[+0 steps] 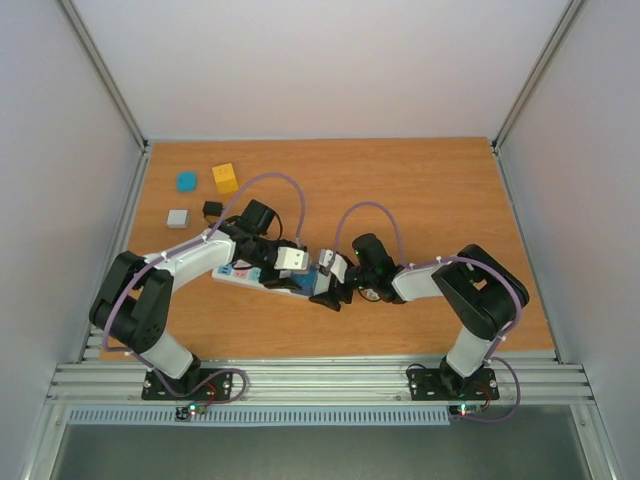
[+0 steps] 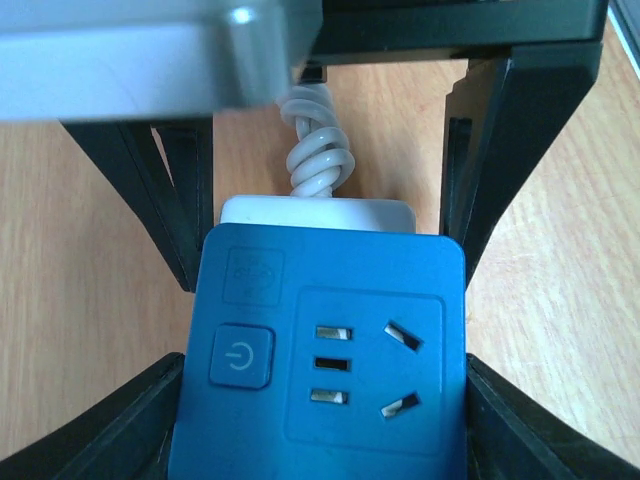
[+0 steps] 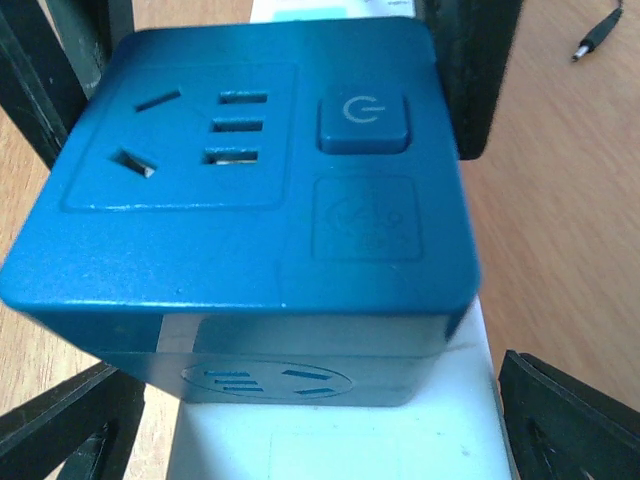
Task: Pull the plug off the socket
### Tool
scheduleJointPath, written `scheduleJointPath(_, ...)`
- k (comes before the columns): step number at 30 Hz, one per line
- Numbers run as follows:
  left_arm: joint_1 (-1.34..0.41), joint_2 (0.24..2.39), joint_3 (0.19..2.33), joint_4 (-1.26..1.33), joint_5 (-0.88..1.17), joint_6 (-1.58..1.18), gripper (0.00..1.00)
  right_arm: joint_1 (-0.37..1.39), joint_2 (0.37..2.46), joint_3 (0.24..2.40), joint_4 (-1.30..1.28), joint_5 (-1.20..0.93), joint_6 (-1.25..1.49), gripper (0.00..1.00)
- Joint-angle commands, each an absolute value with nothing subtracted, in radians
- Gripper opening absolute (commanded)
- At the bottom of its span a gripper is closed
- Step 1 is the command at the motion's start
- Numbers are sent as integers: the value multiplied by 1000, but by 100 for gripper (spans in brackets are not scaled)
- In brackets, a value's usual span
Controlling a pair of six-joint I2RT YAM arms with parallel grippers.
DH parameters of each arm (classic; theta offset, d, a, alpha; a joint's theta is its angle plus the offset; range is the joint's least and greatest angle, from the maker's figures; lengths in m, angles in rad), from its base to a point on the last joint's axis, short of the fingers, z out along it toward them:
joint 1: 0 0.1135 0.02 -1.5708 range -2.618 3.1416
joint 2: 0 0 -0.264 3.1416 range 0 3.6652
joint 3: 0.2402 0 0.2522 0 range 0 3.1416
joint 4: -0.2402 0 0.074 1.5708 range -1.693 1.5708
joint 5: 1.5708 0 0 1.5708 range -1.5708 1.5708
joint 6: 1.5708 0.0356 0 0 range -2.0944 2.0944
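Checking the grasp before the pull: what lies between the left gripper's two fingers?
The blue plug cube fills the gap between the fingers of the left gripper. The left wrist view shows it.

blue plug (image 2: 330,300) fills centre, face up w/ power btn (image 2: 241,357) on left & slot holes on right. left gripper (image 2: 324,370) hugs it, black fingers (image 2: 120,430) tight vs both sides at bottom corners. right gripper (image 2: 327,284) straddles its far end from opp side. beyond: white socket (image 2: 318,212) end & twisted white cord (image 2: 318,160) on wood table (image 2: 80,300). blurry grey part (image 2: 120,60) top left.
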State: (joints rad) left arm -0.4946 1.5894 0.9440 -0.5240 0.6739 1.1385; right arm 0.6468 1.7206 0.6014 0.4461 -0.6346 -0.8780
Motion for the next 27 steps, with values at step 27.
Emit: scheduleJointPath(27, -482, 1559, 945, -609, 859, 1077, 38, 695, 1801, 552, 586, -553, -917, 58)
